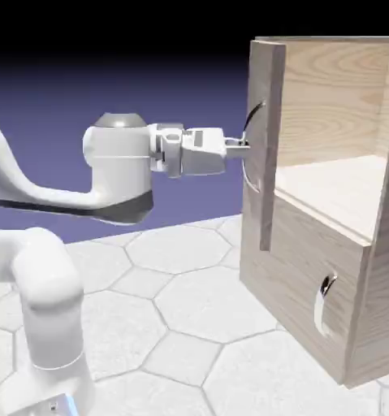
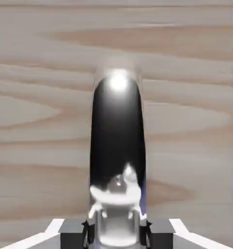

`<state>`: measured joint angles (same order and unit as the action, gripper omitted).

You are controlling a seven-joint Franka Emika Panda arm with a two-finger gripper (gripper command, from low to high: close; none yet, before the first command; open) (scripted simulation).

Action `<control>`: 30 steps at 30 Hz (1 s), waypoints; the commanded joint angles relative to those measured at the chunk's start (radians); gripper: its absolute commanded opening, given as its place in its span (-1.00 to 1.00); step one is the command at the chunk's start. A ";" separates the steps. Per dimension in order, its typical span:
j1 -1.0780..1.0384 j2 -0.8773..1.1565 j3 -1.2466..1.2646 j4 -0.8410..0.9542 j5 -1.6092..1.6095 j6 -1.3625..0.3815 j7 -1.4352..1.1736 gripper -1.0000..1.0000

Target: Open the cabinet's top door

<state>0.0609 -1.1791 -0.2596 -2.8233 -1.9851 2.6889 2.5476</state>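
Note:
The cabinet (image 1: 368,268) of pale wood stands at the exterior view's right. Its top door (image 1: 266,122) is swung out from the box and shows almost edge-on, with the inside shelf visible behind it. My gripper (image 1: 239,149) reaches level from the left and is shut on the top door's curved silver handle (image 1: 250,120). In the hand view the top door (image 2: 40,121) fills the picture. The handle (image 2: 117,146) runs up the middle, gripped between the fingertips (image 2: 86,229) of my gripper (image 2: 116,231) at the bottom edge.
Below the top door is the shorter lower panel (image 1: 295,260), closed, with its own silver handle (image 1: 326,294). The cabinet rests on a white floor with hexagon tiles (image 1: 181,301). My arm's base (image 1: 43,325) rises at the lower left.

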 commanded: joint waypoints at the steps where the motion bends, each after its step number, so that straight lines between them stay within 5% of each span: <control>1: -0.014 -0.023 0.027 -0.017 0.045 -0.012 -0.022 -1.00; 16: 0.024 -0.320 0.462 -0.161 0.694 -0.369 -0.305 -1.00; 30: 0.063 -0.271 0.969 0.016 1.162 -0.851 -0.330 -1.00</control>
<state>0.1235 -1.4504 0.7096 -2.8072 -0.8226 1.8392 2.2173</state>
